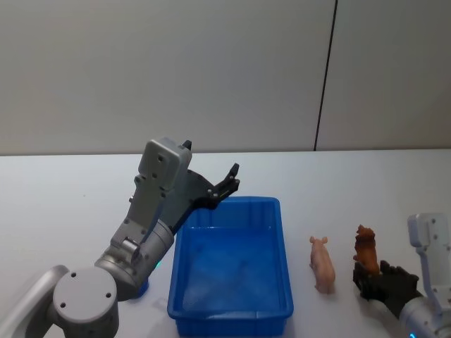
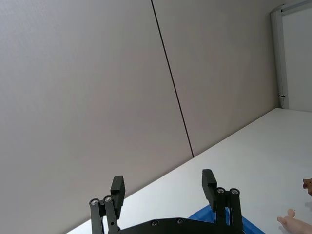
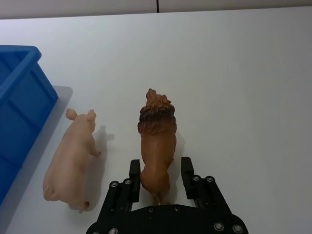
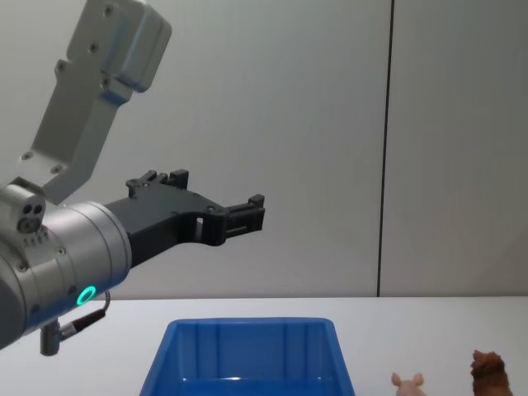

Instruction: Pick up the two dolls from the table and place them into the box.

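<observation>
Brown doll (image 3: 156, 146) sits inside spread right end effector (image 3: 161, 168); left end effector (image 2: 163, 184) gapes aloft.

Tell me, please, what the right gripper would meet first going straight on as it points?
The brown lion doll: the right gripper stands open around its hindquarters, so its rump probably comes first.

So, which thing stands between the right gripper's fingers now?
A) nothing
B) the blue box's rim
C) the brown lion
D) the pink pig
C: the right gripper has its open fingers on either side of the brown lion, at its hind end; the pink pig stands beside it, outside them.
</observation>
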